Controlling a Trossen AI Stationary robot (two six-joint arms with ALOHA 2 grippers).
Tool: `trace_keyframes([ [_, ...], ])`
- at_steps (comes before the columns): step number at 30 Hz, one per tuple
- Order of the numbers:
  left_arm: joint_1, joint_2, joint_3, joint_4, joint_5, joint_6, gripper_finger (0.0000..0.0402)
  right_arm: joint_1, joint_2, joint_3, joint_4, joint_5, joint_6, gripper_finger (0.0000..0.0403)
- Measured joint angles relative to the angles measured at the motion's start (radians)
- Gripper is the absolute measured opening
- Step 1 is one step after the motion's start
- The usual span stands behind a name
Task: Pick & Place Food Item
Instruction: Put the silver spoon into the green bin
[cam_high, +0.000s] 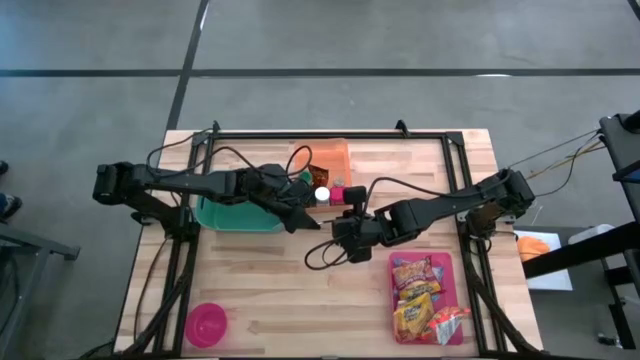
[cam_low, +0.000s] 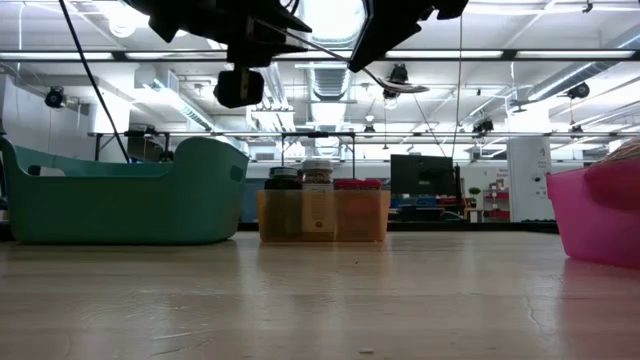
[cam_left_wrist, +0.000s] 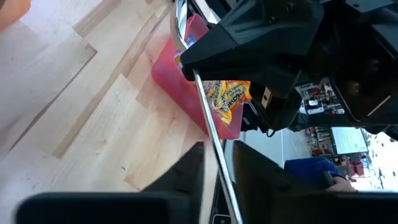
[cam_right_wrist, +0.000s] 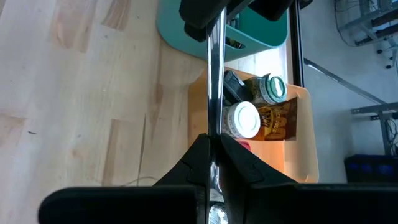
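Observation:
A thin shiny metal rod (cam_right_wrist: 214, 74) spans the air between my two grippers above the table's middle. My right gripper (cam_right_wrist: 212, 142) is shut on one end of it. The other end runs through the gap of my left gripper (cam_left_wrist: 217, 149), whose fingers stand open on either side of the rod (cam_left_wrist: 208, 106). Snack packets (cam_high: 420, 300) lie in a pink tray (cam_high: 448, 262) at the near right. Jars (cam_right_wrist: 241, 119) stand in an orange bin (cam_high: 335, 158) at the far middle. My right gripper pinches the rod near its end (cam_right_wrist: 213, 127) between its two fingers. The fingers come from the table's right, slanting down, and lie along the rod. The rod sticks out ahead of them toward the left gripper, lifted clear of the table.
A teal basket (cam_high: 235, 212) sits under the left arm, next to the orange bin. A pink bowl (cam_high: 207, 323) stands at the near left corner. Bare wood (cam_high: 290, 300) lies between the bowl and the pink tray. A black frame (cam_high: 330, 135) rims the table.

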Motion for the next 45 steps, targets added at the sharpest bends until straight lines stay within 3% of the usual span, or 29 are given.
trace_keyframes([
  [6,0.001,0.002,-0.001,-0.012,-0.023,0.007,0.0011,0.0,0.0,0.0,-0.009,0.001,0.0,0.0011],
  [17,0.001,0.002,-0.001,-0.02,-0.033,0.012,0.0002,0.0,0.0,0.0,-0.007,0.0,0.012,0.0021],
  [21,0.001,0.001,0.0,-0.027,-0.036,0.019,0.0001,0.0,0.0,0.0,0.006,-0.006,0.081,0.0058],
  [33,0.008,-0.004,0.0,-0.088,-0.069,0.093,0.0,0.001,0.0,0.0,0.002,-0.013,0.121,0.0225],
  [39,0.017,-0.054,0.0,-0.169,-0.123,0.158,0.0,0.002,0.0,0.023,0.001,-0.003,0.178,0.0263],
  [45,0.029,-0.173,0.0,-0.318,-0.22,0.23,0.0,0.003,0.0,0.082,-0.015,0.001,0.219,0.027],
])
